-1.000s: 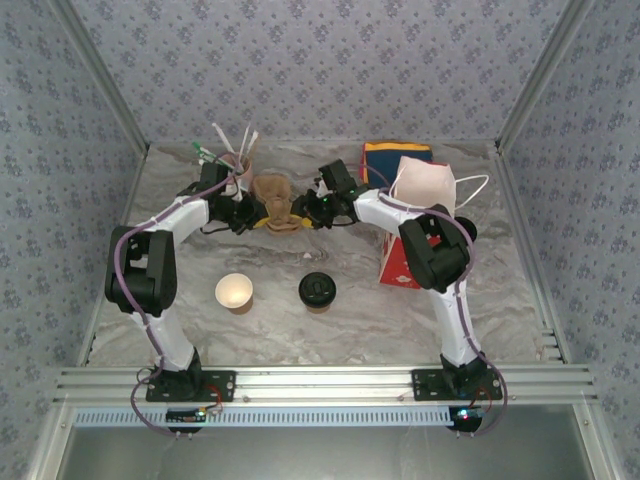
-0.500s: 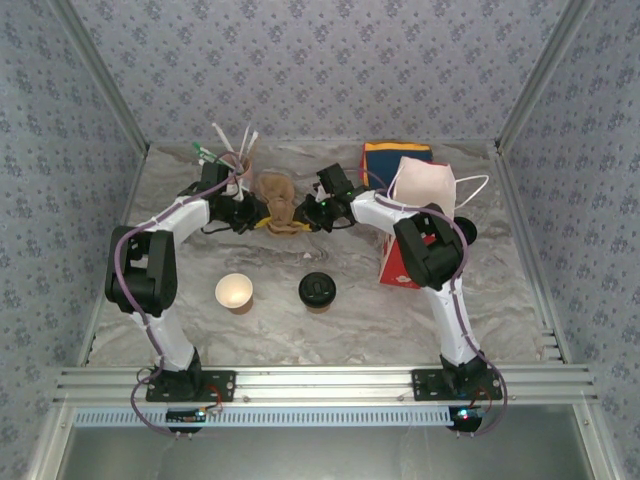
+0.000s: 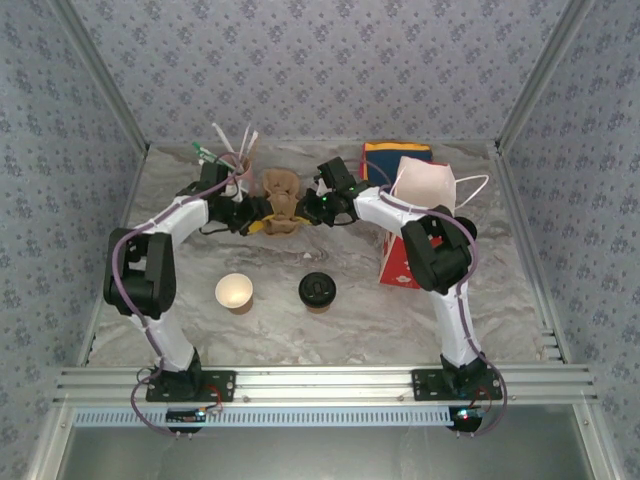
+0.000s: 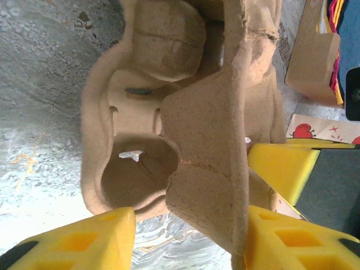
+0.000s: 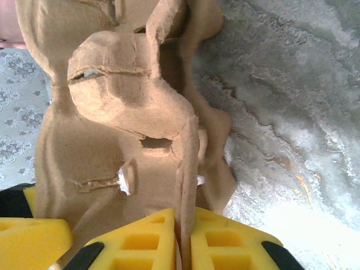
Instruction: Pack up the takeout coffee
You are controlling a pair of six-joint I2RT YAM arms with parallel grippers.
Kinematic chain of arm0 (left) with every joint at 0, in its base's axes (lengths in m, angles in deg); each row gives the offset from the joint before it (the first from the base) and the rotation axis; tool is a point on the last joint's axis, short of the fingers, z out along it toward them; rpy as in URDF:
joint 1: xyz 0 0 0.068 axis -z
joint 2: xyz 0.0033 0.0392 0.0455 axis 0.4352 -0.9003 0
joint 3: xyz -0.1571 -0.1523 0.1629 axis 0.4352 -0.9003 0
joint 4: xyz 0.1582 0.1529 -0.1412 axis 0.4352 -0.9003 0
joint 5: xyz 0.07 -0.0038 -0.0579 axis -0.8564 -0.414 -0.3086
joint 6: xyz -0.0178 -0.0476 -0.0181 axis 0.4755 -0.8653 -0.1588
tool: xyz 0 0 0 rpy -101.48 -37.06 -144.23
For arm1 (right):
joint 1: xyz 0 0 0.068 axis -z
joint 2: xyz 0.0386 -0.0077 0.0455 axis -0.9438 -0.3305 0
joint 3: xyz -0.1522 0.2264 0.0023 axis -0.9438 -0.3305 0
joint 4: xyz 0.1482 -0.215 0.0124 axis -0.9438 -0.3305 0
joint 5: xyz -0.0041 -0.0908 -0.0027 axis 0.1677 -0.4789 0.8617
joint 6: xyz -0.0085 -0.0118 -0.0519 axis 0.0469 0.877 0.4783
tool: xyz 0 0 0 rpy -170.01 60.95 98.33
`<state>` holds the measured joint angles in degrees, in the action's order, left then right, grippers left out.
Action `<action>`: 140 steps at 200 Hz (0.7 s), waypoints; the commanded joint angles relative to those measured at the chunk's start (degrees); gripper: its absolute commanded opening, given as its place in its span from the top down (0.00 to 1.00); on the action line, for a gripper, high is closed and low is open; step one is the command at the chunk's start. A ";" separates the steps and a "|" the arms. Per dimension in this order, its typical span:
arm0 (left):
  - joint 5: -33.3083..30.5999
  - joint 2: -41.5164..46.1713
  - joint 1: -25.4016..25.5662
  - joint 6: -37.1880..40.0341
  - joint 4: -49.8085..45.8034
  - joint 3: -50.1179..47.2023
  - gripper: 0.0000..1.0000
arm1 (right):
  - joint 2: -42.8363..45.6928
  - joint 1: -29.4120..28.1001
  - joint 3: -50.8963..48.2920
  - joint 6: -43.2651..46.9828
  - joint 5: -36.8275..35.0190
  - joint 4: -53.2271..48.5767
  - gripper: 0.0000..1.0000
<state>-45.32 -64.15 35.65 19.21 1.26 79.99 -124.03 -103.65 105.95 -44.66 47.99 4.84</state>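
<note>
Two cups stand nearest the arm bases on the table [image 3: 350, 330]: the takeout coffee [image 3: 316, 290], black lid on, upright near the middle, and to its left, well apart, a lidless paper cup [image 3: 234, 291] with a cream inside. Item, a red printed carton [image 3: 396, 270], to the right of the coffee and partly behind the right arm. Item, a moulded pulp cup tray [image 3: 279, 203], farther back and well apart from the coffee, set between the two claws. Left claw [image 3: 256, 212] at the tray's left side: in the left wrist view its yellow fingers [image 4: 84, 244] stand apart, astride one wall of the tray, one pad against the wall and the other clear of it, so no pinch. Right claw [image 5: 183, 225] at the tray's right side: fingers closed tight on a thin edge of the pulp. Item, far left, a cup of stirrers [image 3: 232, 160]. Item, far right, a white handled bag [image 3: 425, 185] just in front of a blue, yellow and red box [image 3: 396, 153].
</note>
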 commanded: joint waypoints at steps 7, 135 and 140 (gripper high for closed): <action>-1.36 2.91 -0.08 1.38 -2.47 3.27 0.43 | 3.17 -0.37 0.18 1.66 -1.91 -1.12 0.88; -10.42 20.28 0.13 4.97 -10.99 0.29 0.00 | 6.48 0.39 1.79 4.53 -5.52 -5.40 0.88; -10.88 21.58 0.09 5.00 -11.25 -0.32 0.00 | 6.49 0.44 2.03 4.57 -5.51 -5.70 0.88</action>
<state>-53.21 -48.63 35.65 22.57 -6.34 81.57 -120.31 -103.76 105.97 -41.84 43.27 1.78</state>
